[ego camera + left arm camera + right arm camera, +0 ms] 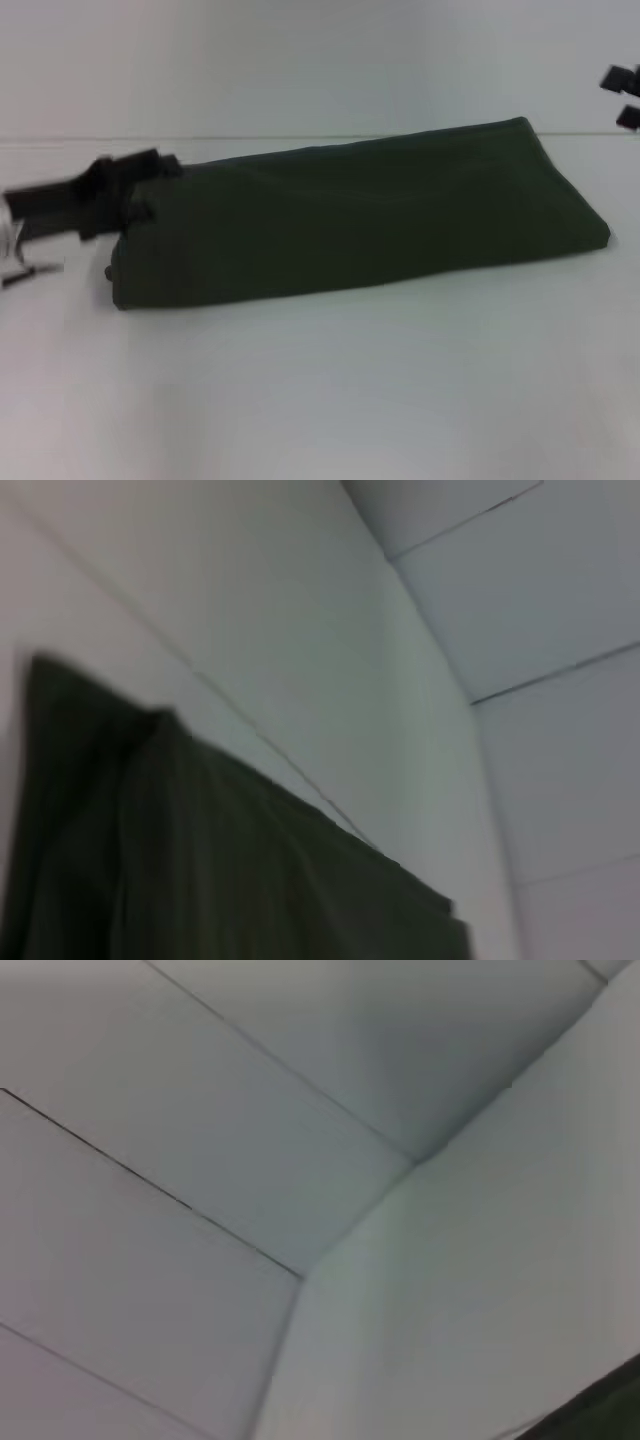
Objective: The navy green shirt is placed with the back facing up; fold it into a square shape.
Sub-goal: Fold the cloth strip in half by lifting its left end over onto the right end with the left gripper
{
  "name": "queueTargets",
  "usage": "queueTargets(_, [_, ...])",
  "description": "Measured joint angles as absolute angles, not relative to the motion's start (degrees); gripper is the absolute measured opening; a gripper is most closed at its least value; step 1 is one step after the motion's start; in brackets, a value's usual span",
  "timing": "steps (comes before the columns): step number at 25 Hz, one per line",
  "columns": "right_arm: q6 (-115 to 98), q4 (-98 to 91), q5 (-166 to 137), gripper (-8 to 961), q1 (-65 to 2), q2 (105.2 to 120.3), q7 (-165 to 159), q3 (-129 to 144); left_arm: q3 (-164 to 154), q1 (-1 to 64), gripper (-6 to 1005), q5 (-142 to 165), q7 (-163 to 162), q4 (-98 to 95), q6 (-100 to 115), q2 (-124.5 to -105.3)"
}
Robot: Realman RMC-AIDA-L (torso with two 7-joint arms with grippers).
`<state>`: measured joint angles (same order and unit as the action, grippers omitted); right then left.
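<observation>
Lying: dark olive-green cotton shirt (360, 215) folded into a long narrow band, spread flat across the white tabletop (320, 400), running from the robot's left near side to its right far side.
Left end effector: black end effector (125, 195) at the shirt's left end, touching the fabric edge; open.
Right end effector: black end effector (625, 95) raised at the far right, apart from the shirt; fingers open.
Left wrist view: dark fabric folds (200, 850) close below, against white wall panels (520, 600).

You see the navy green shirt (360, 215) plain dark olive, unpatterned; table (320, 400) white; left gripper (135, 190) black.
</observation>
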<state>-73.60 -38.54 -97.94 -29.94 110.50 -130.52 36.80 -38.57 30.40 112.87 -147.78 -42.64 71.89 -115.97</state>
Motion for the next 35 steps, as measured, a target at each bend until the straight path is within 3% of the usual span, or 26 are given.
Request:
queueTargets(2, [-75.73,-36.5,-96.01,814,-28.35,110.82,-129.03,35.6,-35.7,28.58,824,110.06,-145.86,-38.84,74.11,-116.32])
queueTargets(10, [-77.01,-31.71,-95.36,867,-27.28,111.13,-126.04,34.07,-30.74,28.62,919,108.74,-139.96,-27.84,68.74,-116.52])
queueTargets(22, [-77.87,-31.6,-95.12,866,-27.04,111.09,-126.15,34.0,-30.63,28.44,919,112.14,-139.96,-26.12,64.66,-116.09])
queueTargets(27, [-78.54,-31.56,-95.06,867,-26.82,111.12,-126.32,33.95,-28.15,28.38,919,108.7,-139.1,-30.25,70.57,-116.73])
queueTargets(35, [-78.04,-31.03,-95.04,866,-26.8,111.24,-126.36,33.92,-30.58,33.83,920,108.5,-137.6,-24.55,61.31,-117.31])
